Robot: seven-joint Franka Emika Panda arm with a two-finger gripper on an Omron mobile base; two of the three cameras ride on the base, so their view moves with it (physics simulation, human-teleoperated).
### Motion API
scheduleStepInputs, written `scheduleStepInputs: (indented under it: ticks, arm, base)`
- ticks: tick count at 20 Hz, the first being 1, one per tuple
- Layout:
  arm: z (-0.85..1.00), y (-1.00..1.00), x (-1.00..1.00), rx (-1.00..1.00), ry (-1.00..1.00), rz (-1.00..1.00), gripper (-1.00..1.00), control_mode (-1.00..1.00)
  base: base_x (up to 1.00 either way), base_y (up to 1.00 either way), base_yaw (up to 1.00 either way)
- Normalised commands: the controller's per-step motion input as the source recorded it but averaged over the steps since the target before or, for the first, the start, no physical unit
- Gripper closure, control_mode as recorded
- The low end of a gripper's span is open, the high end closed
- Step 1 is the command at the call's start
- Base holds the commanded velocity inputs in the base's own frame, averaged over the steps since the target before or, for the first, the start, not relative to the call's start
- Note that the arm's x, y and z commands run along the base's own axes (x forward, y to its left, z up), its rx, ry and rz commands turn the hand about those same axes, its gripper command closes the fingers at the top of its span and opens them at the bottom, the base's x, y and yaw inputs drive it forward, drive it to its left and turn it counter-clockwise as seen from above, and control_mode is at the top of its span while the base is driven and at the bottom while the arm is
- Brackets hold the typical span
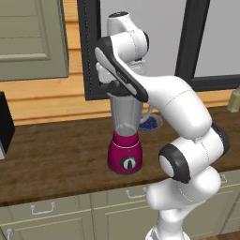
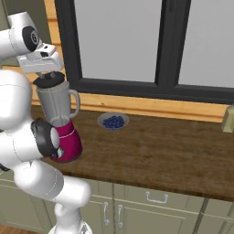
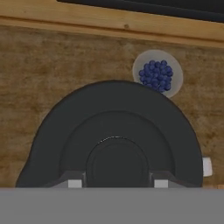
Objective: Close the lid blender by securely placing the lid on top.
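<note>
The lid (image 2: 50, 80) sits on the blender (image 2: 59, 119) near the table's front edge, the jaws clamped on its knob to press it square

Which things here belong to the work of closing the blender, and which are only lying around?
Belong to the job:
- lid, on the jar's mouth
- blender
- gripper, fingers either side of the lid's knob

Just lying about:
- bowl of blueberries
- counter

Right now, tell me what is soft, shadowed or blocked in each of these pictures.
Left base view: the arm blocks the lid; the blender casts a soft shadow on the counter. Right base view: even light, the lid sharp under the gripper. Hand view: the lid fills it dark; the blueberry bowl looks slightly soft.
</note>
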Motion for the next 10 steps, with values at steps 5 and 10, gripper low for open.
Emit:
scheduleStepInputs:
  ticks: [5,10]
  arm:
    - [-0.15,0.0,0.0,0.0,0.01,-0.05,1.0,-1.0]
    - [-0.1,-0.03,0.06,0.01,0.0,-0.07,1.0,-1.0]
  base:
    - [0.0,0.0,0.0]
    - [0.0,0.0,0.0]
